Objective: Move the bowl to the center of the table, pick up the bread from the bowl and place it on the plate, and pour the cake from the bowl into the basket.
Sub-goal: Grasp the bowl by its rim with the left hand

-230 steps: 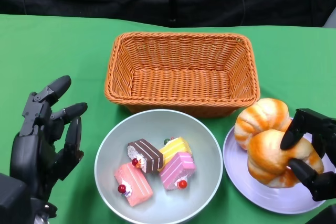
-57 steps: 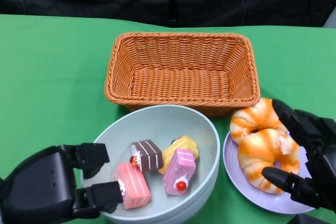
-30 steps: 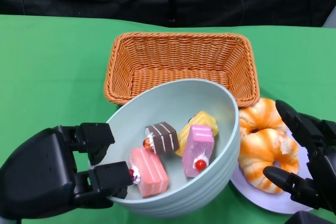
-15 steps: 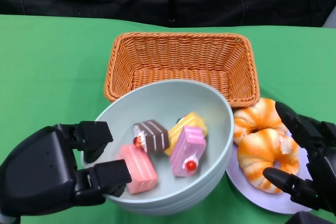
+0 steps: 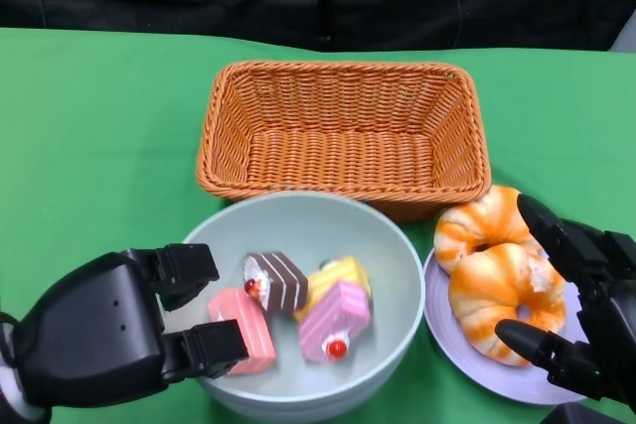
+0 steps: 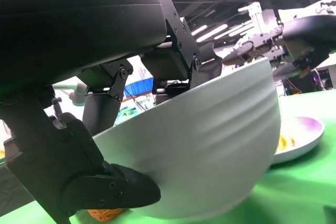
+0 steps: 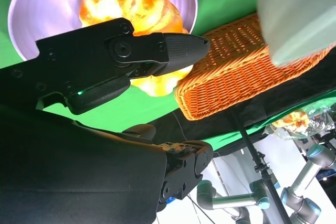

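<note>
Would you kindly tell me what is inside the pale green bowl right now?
The pale green bowl holds four toy cake slices: brown striped, yellow, pink with a cherry and salmon-pink. The left hand, gripping the rim, covers the near-left part of the bowl's inside.

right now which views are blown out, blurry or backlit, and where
Head view: evenly lit and sharp, soft shadows only. Right wrist view: the bread on the plate is overexposed, glowing orange-yellow, and the bowl at the corner is a pale blur. Left wrist view: bright ceiling lights behind leave the left hand a dark silhouette, while the bowl's wall stays readable.
</note>
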Motion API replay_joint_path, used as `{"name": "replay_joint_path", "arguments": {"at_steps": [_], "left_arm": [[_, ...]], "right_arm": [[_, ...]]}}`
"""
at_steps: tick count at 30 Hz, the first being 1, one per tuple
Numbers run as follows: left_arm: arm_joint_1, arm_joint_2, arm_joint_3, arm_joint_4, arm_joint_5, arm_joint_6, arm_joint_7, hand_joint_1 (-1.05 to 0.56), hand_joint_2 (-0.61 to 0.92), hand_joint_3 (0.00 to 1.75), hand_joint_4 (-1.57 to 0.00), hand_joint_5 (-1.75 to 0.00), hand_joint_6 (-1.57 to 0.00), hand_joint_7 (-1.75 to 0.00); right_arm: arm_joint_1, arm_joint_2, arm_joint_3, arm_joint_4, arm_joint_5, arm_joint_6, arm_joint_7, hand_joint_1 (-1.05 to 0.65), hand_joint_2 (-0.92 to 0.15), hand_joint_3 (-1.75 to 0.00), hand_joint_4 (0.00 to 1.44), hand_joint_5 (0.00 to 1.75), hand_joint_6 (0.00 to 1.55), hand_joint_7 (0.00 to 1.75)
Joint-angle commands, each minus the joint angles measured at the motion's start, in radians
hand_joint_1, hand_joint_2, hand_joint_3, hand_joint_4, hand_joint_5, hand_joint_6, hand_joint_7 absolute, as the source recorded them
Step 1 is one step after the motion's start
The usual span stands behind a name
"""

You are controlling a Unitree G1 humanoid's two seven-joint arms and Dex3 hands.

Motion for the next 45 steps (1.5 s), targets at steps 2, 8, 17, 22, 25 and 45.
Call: {"name": "replay_joint_path", "arguments": {"at_steps": [2,8,17,22,25,45], "left_arm": [[-0.043,0.008,-0.059,0.046,0.043,0.057,0.073,-0.28,0.43,0.65,-1.03,-1.75,-0.96,-1.49],[-0.111,-0.024,-0.22,0.186,0.146,0.174,0.171,-0.35,0.61,0.27,-1.03,-1.69,-1.09,-1.06],[-0.178,-0.043,-0.345,0.313,0.153,0.299,0.198,-0.32,0.72,0.07,-0.99,-1.75,-1.0,-1.09],[-0.214,-0.056,-0.394,0.383,0.149,0.356,0.248,-0.34,0.77,0.05,-1.01,-1.75,-0.98,-1.22],[-0.226,-0.059,-0.407,0.406,0.128,0.371,0.245,-0.33,0.79,0.05,-1.01,-1.75,-0.94,-1.33],[-0.297,-0.123,-0.455,0.55,0.07,0.489,0.232,-0.37,0.71,0.0,-0.97,-1.75,-1.14,-0.77]], "right_arm": [[0.003,-0.01,-0.004,-0.012,0.003,0.004,0.006,-0.6,-0.92,-0.38,0.0,0.48,0.17,0.02],[0.005,-0.007,-0.003,-0.017,0.001,0.009,0.01,-0.61,-0.92,-0.38,0.0,0.48,0.17,0.02],[0.006,-0.008,0.0,-0.019,-0.005,0.013,0.014,-0.6,-0.92,-0.38,0.0,0.49,0.18,0.02],[0.009,-0.008,0.0,-0.024,-0.003,0.016,0.018,-0.6,-0.92,-0.38,0.0,0.48,0.17,0.02],[0.009,-0.008,0.0,-0.024,-0.005,0.018,0.017,-0.61,-0.92,-0.38,0.0,0.48,0.18,0.02],[0.01,-0.012,-0.002,-0.018,-0.005,0.012,0.012,-0.6,-0.92,-0.37,0.0,0.49,0.18,0.01]]}}
